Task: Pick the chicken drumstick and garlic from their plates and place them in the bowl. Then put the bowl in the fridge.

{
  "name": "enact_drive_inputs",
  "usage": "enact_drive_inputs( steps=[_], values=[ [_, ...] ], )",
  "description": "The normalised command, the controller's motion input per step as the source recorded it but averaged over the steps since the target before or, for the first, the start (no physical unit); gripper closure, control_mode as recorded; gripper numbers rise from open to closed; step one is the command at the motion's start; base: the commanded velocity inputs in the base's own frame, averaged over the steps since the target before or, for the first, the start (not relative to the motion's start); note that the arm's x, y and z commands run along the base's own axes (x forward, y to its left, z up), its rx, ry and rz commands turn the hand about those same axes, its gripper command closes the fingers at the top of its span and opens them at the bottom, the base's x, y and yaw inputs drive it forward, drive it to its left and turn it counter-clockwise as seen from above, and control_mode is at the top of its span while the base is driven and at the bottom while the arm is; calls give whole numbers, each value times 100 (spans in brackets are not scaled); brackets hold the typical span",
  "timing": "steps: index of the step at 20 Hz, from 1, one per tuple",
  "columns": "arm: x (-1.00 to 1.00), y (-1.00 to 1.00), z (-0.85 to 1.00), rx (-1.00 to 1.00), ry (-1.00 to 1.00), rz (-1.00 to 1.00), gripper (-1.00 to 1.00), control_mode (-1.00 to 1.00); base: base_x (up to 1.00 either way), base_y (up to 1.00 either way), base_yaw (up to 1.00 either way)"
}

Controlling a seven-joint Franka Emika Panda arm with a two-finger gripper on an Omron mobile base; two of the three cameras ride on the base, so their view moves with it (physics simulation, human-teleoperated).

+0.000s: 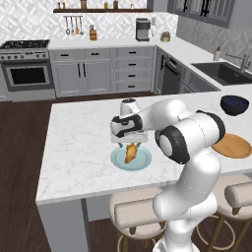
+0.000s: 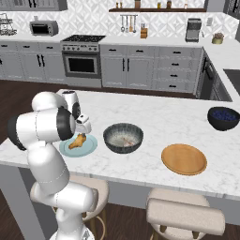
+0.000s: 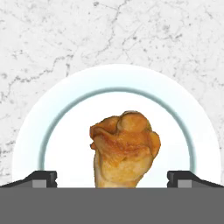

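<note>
The chicken drumstick (image 3: pixel 124 148) lies on the pale blue-green plate (image 3: pixel 65 113) on the marble island. My gripper (image 3: pixel 112 178) hangs just above it, open, a fingertip standing off each side of the meat without touching. From the base, the gripper (image 1: pixel 130 145) sits over the drumstick (image 1: pixel 131 153) and plate (image 1: pixel 142 161). The dark speckled bowl (image 2: pixel 123 137) stands right of the plate (image 2: pixel 89 147); a small pale shape inside it looks like the garlic (image 2: pixel 125 141). The orange-tan plate (image 2: pixel 183 158) is bare. The fridge is out of view.
A dark blue bowl (image 2: pixel 224 118) stands at the island's far right. Padded stools (image 2: pixel 185 216) line the near edge. Stove, cabinets and a sink (image 1: pixel 224 71) run along the back and right counters.
</note>
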Motion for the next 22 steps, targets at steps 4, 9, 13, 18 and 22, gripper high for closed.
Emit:
enact_drive_inputs(
  steps=[4,9,13,18,22],
  values=[
    [-3,-14,-47,0,0,-13,-100,-100,0,0,0],
    [-2,-5,-49,0,0,-10,-100,-100,0,0,0],
    [0,0,-29,0,0,0,-100,-100,0,0,0],
    [0,0,-6,0,-1,0,100,-100,0,0,0],
    [-4,0,0,0,-1,-4,100,-100,0,0,0]
  ],
)
